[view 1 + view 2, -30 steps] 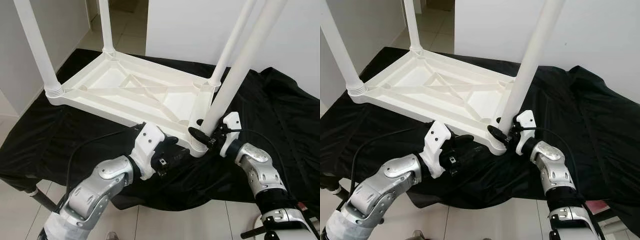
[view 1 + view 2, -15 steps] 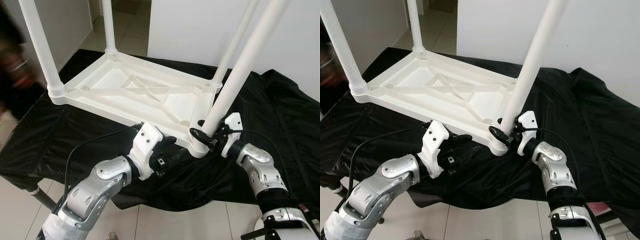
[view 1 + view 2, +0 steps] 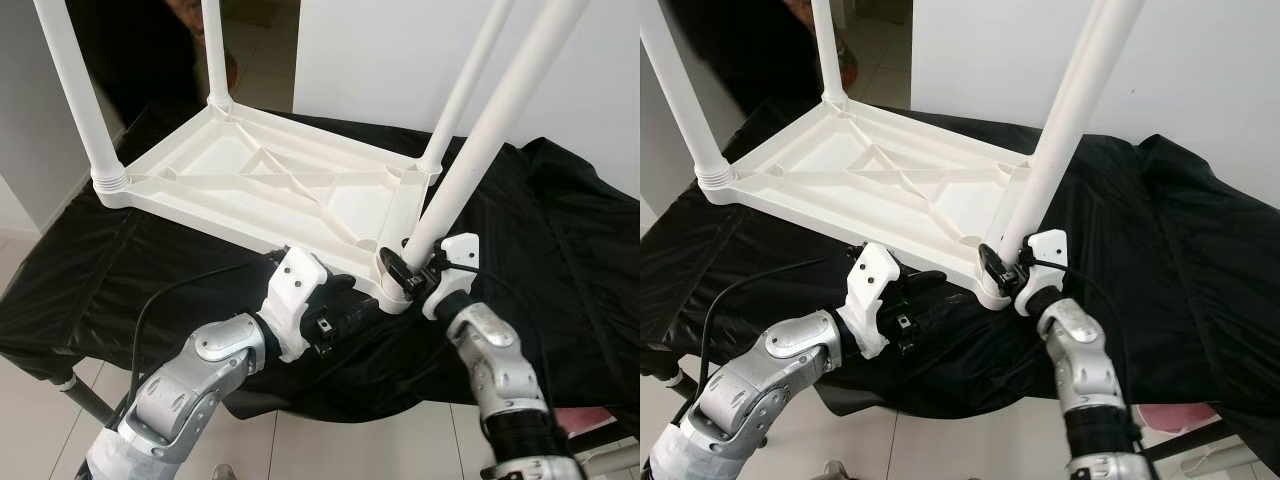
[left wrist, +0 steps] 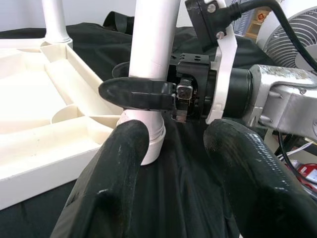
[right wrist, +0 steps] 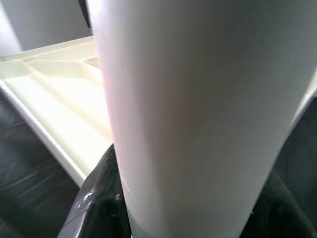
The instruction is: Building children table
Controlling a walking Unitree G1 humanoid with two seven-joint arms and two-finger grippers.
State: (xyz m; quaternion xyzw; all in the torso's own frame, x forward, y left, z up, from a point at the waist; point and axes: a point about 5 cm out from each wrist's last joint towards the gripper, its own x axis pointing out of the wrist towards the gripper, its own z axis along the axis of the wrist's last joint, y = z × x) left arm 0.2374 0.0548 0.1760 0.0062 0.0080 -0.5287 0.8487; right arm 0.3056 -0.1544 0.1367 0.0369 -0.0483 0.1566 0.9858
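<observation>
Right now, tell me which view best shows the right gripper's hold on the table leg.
Left wrist view: the right gripper clasps the near table leg just above its socket. Eye views show this smaller; the right wrist view shows blurred leg.

text: none legible | labels: none | brands: none | numbers: none

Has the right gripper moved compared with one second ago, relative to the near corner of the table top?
No. The right gripper stays clamped on the near table leg just above the corner socket; its forearm has swung inward toward the robot's left.
</observation>
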